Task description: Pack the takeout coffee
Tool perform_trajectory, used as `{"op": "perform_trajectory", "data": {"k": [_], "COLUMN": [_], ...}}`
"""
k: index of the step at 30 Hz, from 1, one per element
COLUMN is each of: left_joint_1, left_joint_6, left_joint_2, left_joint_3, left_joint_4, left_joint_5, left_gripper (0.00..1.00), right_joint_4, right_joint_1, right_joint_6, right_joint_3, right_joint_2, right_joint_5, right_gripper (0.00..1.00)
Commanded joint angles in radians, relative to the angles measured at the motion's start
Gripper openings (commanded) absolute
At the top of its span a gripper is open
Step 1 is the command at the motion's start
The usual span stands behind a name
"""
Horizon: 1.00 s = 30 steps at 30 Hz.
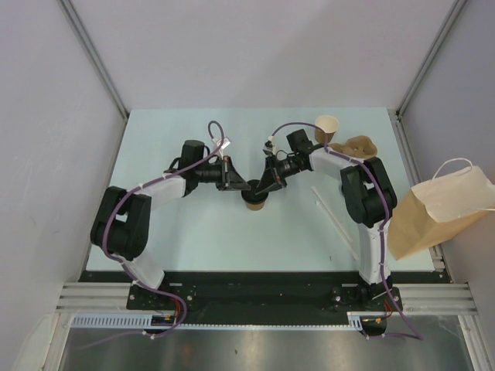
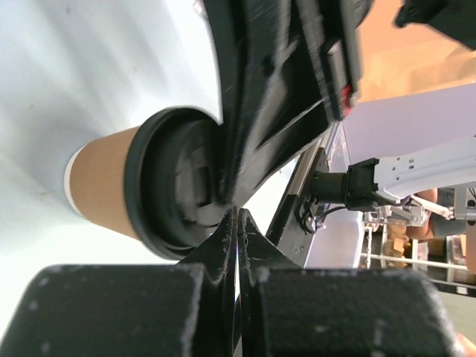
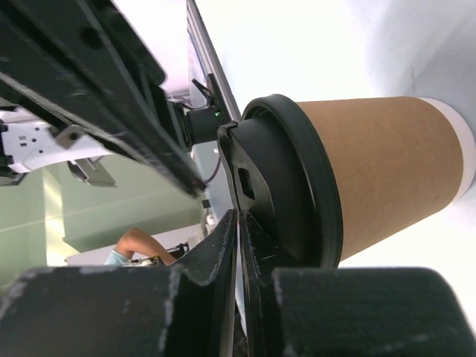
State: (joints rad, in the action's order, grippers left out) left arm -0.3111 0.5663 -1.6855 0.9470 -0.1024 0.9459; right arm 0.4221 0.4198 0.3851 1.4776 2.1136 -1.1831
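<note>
cup: i'm seemingly seating its black lid.
left fingers: pressing together at the lid's rim.
right fingers: pressing together likewise.
next: probably needing to spread for lifting.

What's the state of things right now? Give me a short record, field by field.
lidded cup: upright at centre, black lid on
left gripper: shut, tips at the black lid
right gripper: shut, tips at the lid's rim
open cup: far right, no lid
carrier: beside the open cup
paper bag: right edge, tilted
</note>
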Motion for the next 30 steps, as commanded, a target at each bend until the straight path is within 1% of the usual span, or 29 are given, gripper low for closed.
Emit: {"op": "perform_trajectory", "data": {"k": [1, 4, 5, 10, 14, 16, 19, 24, 27, 30], "left_joint_1": [-0.002, -0.008, -0.008, -0.01, -0.01, -0.01, -0.011, -0.023, -0.028, -0.028], "left_joint_6": [-0.003, -0.005, -0.022, -0.031, -0.043, -0.045, -0.043, -0.055, -0.062, -0.068], "left_joint_2": [0.057, 0.018, -0.006, -0.077, -0.118, -0.132, -0.138, -0.132, -0.129, -0.132], "left_joint_3": [0.006, 0.024, 0.041, 0.058, 0.073, 0.082, 0.098, 0.107, 0.105, 0.104], "left_joint_4": [-0.039, -0.034, -0.004, 0.018, 0.038, 0.044, 0.053, 0.064, 0.069, 0.069], "left_joint_5": [-0.007, -0.027, -0.051, -0.071, -0.091, -0.096, -0.099, -0.105, -0.11, -0.113], "left_gripper": [0.0, 0.0, 0.0, 0.0, 0.0, 0.0, 0.0, 0.0, 0.0, 0.0], "right_joint_4": [0.014, -0.002, -0.005, 0.0, 0.001, -0.011, -0.08, -0.242, -0.246, -0.205], "right_joint_1": [0.033, 0.036, 0.036, 0.031, 0.016, 0.004, -0.009, -0.018, -0.013, -0.013], "right_joint_6": [-0.088, -0.072, -0.069, -0.061, -0.049, -0.032, 0.03, 0.207, 0.225, 0.198], "right_joint_3": [-0.036, -0.031, -0.031, -0.031, -0.027, -0.02, -0.02, -0.02, -0.02, -0.039], "right_joint_2": [-0.01, -0.046, -0.067, -0.101, -0.107, -0.141, -0.22, -0.297, -0.302, -0.264], "right_joint_5": [0.172, 0.148, 0.149, 0.158, 0.139, 0.125, 0.114, 0.07, 0.057, 0.069], "right_gripper": [0.11, 0.12, 0.12, 0.13, 0.13, 0.13, 0.13, 0.14, 0.14, 0.13]}}
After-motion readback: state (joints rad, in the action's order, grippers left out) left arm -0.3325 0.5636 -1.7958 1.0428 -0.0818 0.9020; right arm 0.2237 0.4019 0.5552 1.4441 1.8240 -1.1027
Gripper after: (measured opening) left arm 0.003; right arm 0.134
